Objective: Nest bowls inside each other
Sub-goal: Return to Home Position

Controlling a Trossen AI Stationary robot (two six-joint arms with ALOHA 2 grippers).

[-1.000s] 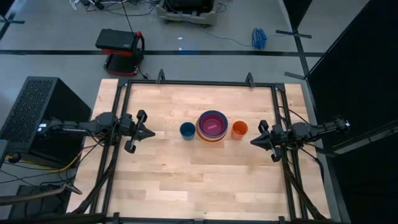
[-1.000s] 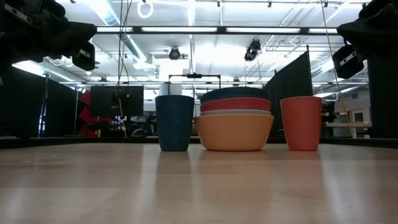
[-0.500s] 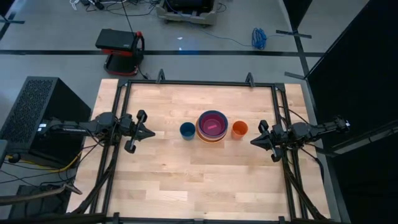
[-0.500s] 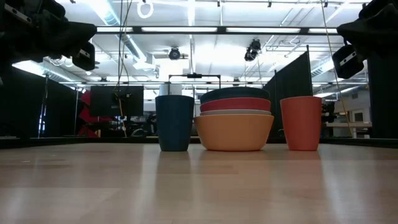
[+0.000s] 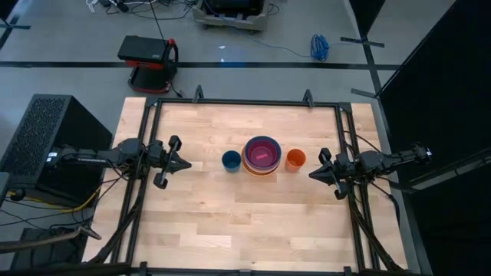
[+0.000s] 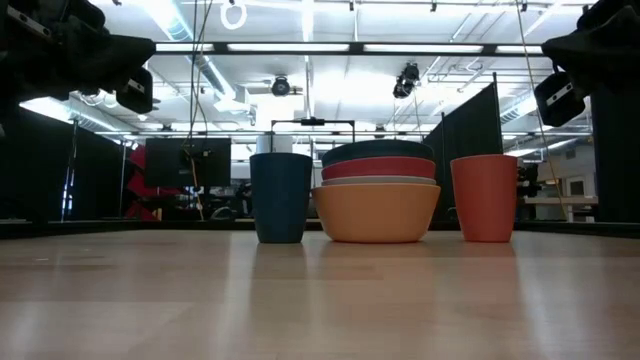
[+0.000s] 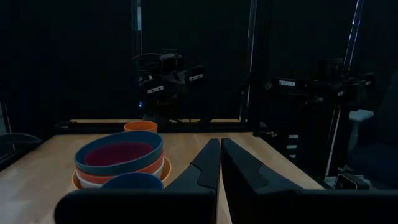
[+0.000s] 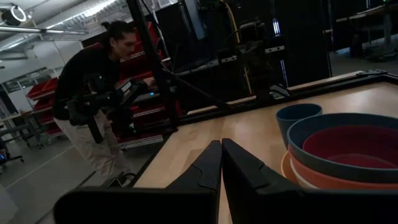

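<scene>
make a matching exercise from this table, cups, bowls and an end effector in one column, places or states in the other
1 blue cup
2 orange cup
3 stacked bowls
4 left end effector

A between the bowls and the right end effector
B nested, in the middle of the table
C shut, holding nothing, at the left edge
D between the bowls and the left end effector

Pairs: 1-D, 2-A, 3-B, 4-C

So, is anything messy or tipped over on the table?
No, nothing stands out. The bowls sit in one neat stack, with the blue cup and the orange cup upright on either side. The left gripper and right gripper wait shut at opposite sides.
</scene>
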